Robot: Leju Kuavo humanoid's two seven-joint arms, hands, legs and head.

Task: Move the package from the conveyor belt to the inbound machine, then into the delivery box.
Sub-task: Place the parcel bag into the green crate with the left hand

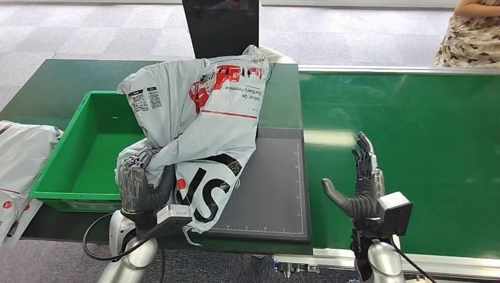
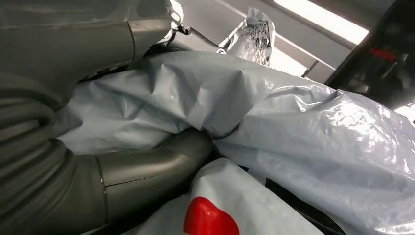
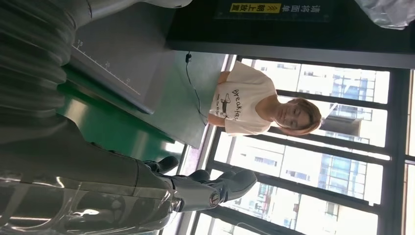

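Package: our left hand (image 1: 140,187) grips the grey bag (image 1: 203,112) by its lower folds, fingers closed in the plastic, so it drapes over the dark scanner pad (image 1: 273,188).
Right hand: ours (image 1: 361,183) hovers above the green belt (image 1: 413,130), fingers spread, holding nothing.
Bin: green box (image 1: 88,153) sits just beyond our left fingers, likely next.

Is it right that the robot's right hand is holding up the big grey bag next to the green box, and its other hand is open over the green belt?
Not quite: the hands are swapped. In the head view, the left hand holds the grey bag beside the green box, while the right hand is open over the green belt.
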